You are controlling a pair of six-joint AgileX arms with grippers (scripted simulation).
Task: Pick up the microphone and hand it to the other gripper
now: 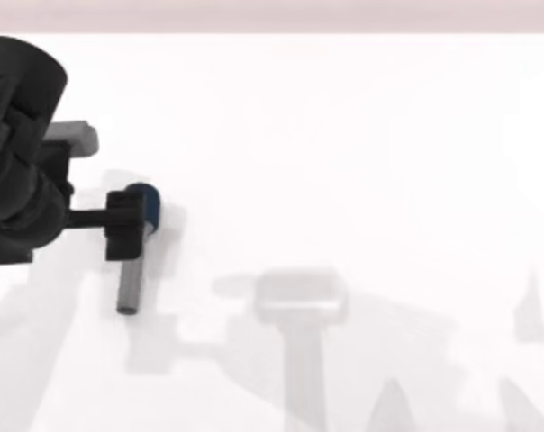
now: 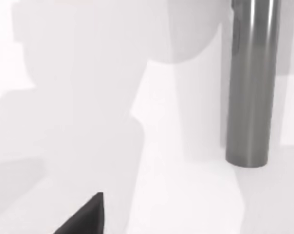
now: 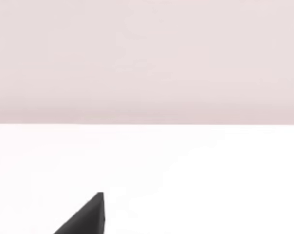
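Left claw (image 1: 128, 225) open at microphone (image 1: 133, 270); clamp just below foam head, then lift straight off bench (image 1: 362, 135), handle hanging clear.

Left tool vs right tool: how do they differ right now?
The left tool is at the microphone on the table's left side, open and not yet gripping it; the right tool is out of the top view, and only one black fingertip shows in the right wrist view, over bare table. The left wrist view shows the grey handle; the right shows no object. Both have black, pointed fingers.
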